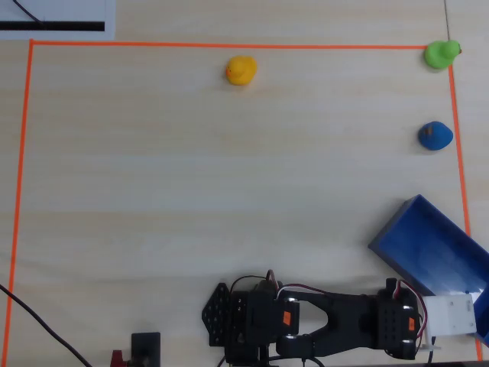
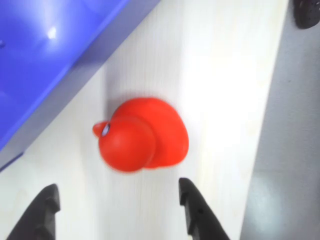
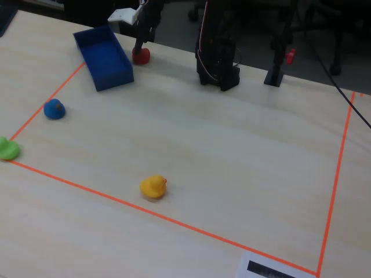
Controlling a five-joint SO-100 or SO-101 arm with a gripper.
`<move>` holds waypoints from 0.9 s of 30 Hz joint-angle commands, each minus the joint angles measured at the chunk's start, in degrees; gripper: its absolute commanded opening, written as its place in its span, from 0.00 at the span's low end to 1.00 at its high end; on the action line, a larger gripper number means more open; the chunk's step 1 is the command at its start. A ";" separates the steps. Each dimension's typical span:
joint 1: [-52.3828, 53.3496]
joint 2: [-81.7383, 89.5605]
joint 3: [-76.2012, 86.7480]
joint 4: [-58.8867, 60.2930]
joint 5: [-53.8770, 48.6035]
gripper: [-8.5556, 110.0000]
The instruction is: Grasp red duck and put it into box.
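Observation:
The red duck (image 2: 142, 135) lies on the wooden table right beside the long wall of the blue box (image 2: 45, 50). In the wrist view my gripper (image 2: 117, 185) is open, its two black fingers (image 2: 195, 210) spread wide just short of the duck and not touching it. In the fixed view the gripper (image 3: 141, 46) hangs over the red duck (image 3: 141, 55), right of the box (image 3: 104, 55). In the overhead view the arm (image 1: 344, 321) covers the duck; the box (image 1: 435, 245) lies at the lower right.
A yellow duck (image 1: 241, 70), a green duck (image 1: 442, 53) and a blue duck (image 1: 435, 136) sit far from the arm, along the orange tape border (image 1: 229, 45). The arm's base (image 3: 217, 63) stands at the table's edge.

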State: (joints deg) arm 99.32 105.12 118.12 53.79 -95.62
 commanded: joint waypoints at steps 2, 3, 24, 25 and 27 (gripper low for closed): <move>0.26 -4.22 -5.89 -1.32 -0.09 0.35; 0.26 -5.01 -6.50 -1.32 -0.09 0.35; -2.72 -8.09 -8.17 2.11 0.18 0.33; -2.46 -8.09 -8.26 2.55 0.18 0.32; -1.85 -8.09 -8.26 3.16 -0.09 0.32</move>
State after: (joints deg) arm 96.94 95.27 110.39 56.07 -95.62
